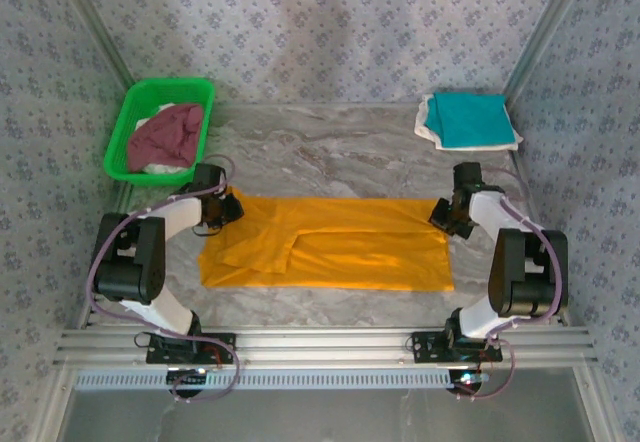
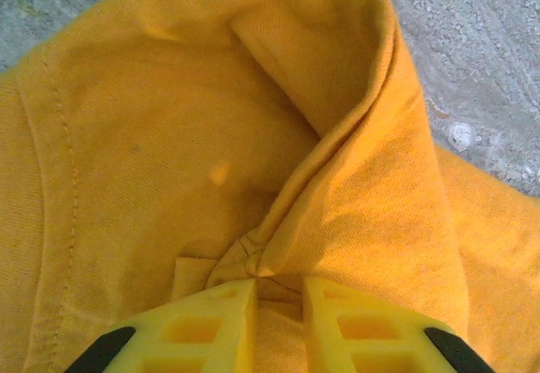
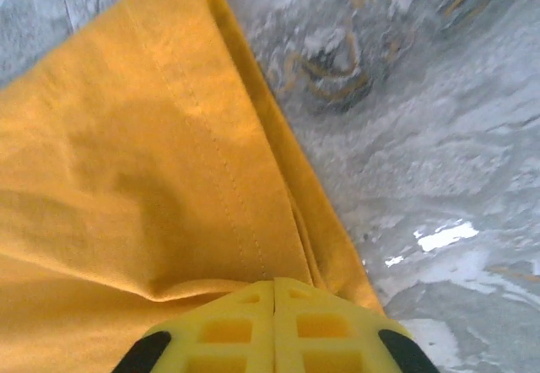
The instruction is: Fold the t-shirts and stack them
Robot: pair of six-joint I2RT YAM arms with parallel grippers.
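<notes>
The left gripper (image 2: 278,293) has its yellow fingers a slit apart, pinching a bunched fold at the left end of the orange t-shirt (image 1: 340,252). The right gripper (image 3: 274,293) is pressed tight on the shirt's hemmed far-right corner. The shirt lies spread across the middle of the marble table (image 1: 330,157). At far right, a teal t-shirt (image 1: 470,119) sits folded on a white t-shirt (image 1: 428,130). A maroon t-shirt (image 1: 165,134) lies in the green basket (image 1: 122,127) at far left.

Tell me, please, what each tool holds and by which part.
Both hold the orange t-shirt: left tool pinches a bunched fold at its far-left corner, right tool its hemmed far-right corner.
</notes>
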